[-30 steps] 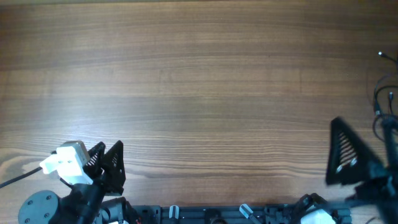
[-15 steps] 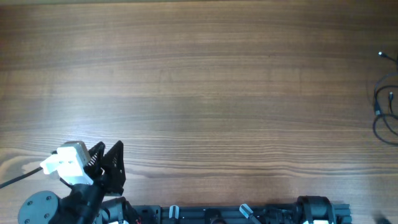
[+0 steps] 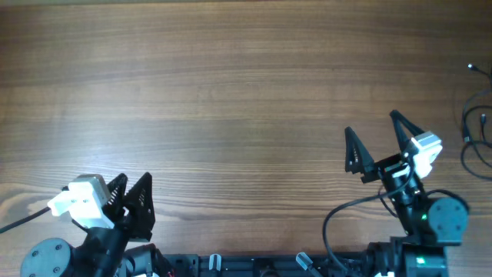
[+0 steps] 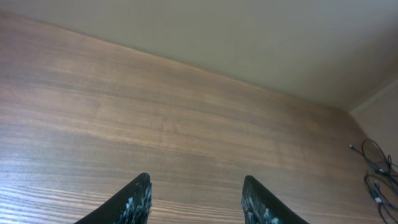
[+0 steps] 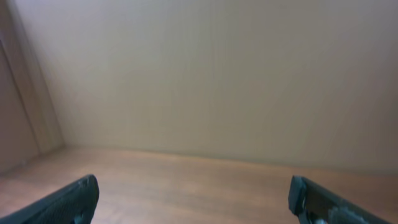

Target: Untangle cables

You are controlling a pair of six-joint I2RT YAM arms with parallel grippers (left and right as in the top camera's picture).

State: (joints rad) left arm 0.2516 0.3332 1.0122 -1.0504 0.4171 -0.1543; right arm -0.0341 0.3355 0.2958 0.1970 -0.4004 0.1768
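overhead: high, straight down on the worktop (image 3: 231, 92)
left wrist: low, forward past the left pincer (image 4: 196, 180), across the same worktop
right wrist: low, forward, mostly wall (image 5: 217, 74)

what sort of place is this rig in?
Probably a lab workbench: wood-grain table, plain beige wall, left end effector and right end effector open over it, cables off right.

Wide bare table (image 3: 246, 92), cables (image 3: 466, 131) at far-right edge (beyond right hand (image 3: 371, 123))

Black triangular fingers (image 3: 143, 201), white wrist blocks (image 3: 81, 201), black cabling (image 3: 326, 223).
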